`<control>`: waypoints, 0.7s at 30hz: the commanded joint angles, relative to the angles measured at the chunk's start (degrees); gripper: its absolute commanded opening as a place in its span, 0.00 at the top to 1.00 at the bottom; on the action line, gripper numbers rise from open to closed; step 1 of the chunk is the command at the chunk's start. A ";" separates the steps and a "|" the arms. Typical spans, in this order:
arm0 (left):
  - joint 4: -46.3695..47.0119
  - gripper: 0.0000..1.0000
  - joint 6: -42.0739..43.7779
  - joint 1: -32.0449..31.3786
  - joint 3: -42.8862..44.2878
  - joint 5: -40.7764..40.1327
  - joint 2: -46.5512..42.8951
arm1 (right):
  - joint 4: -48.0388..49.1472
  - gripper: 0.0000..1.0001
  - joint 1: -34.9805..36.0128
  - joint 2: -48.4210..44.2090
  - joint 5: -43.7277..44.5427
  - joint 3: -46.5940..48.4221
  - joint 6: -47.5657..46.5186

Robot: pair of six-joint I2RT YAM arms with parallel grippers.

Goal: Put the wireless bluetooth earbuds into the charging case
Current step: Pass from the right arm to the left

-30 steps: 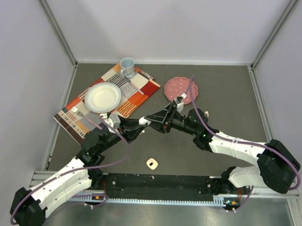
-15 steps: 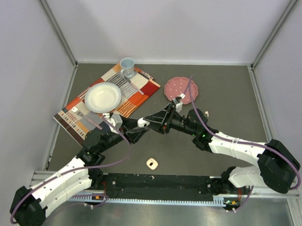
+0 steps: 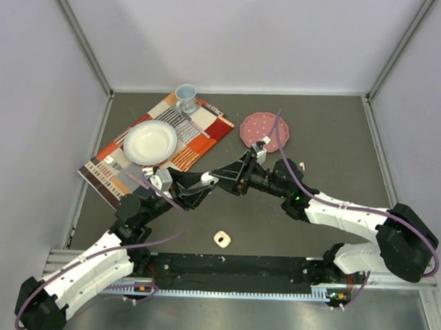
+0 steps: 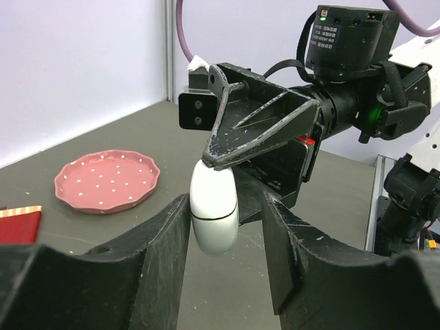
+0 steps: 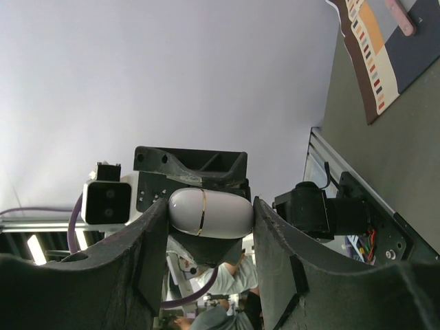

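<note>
A white, pill-shaped charging case (image 4: pixel 214 203) with its lid closed hangs above the table. My right gripper (image 5: pixel 210 218) is shut on it, one finger at each end of the case (image 5: pixel 210 213). My left gripper (image 4: pixel 225 223) is open and straddles the case's lower half: its left finger (image 4: pixel 161 237) is next to the shell, and a gap shows on the right. From above, the case (image 3: pixel 214 178) is a white spot where the two grippers meet at mid-table. I cannot make out any earbuds. A tiny pale speck (image 3: pixel 301 166) beside the right arm is too small to identify.
A small peach square object (image 3: pixel 221 239) lies near the front rail. A pink dotted plate (image 3: pixel 264 129) sits behind the right arm. A patterned mat (image 3: pixel 200 139) at back left carries a white bowl (image 3: pixel 150 141) and a pale blue cup (image 3: pixel 185 97).
My left gripper's fingers have spread apart off the case and its arm has drawn back slightly to the left. My right gripper still holds the case in the same place.
</note>
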 commanded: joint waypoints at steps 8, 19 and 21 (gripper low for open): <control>5.28 0.64 -0.32 -0.21 -0.27 0.17 2.31 | 3.79 0.70 0.61 -1.03 -0.48 2.98 -0.12; 7.47 0.70 -0.67 -0.21 -1.14 -0.27 2.40 | 4.76 0.69 0.61 -0.59 -0.92 2.98 0.33; 8.27 0.69 -1.11 -0.21 -1.58 -0.62 2.49 | 4.58 0.69 0.60 -0.59 -0.84 2.89 0.41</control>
